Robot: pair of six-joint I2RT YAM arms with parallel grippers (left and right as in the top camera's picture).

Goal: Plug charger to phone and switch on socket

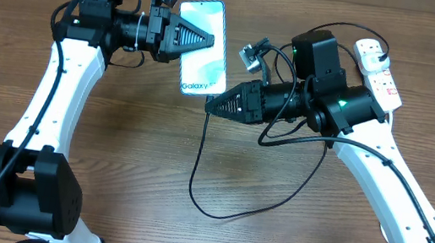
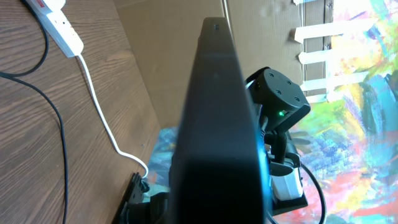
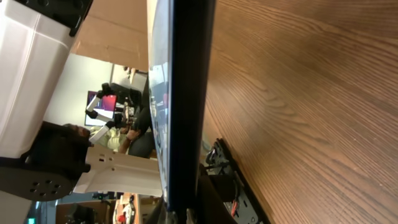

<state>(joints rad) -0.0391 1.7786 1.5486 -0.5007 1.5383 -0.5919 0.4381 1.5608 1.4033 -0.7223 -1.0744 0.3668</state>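
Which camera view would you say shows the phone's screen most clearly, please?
The overhead view: the phone faces the camera, light blue screen and Galaxy lettering readable. The left wrist view shows the phone only as a blurred dark edge; the right wrist view sees it edge-on, the screen a sliver.

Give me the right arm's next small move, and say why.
Probably ease the right gripper toward the phone's Galaxy-text end to seat the connector. The charger cable hangs from its fingers right beside that end, the left gripper holds the phone, and no joined connector shows.
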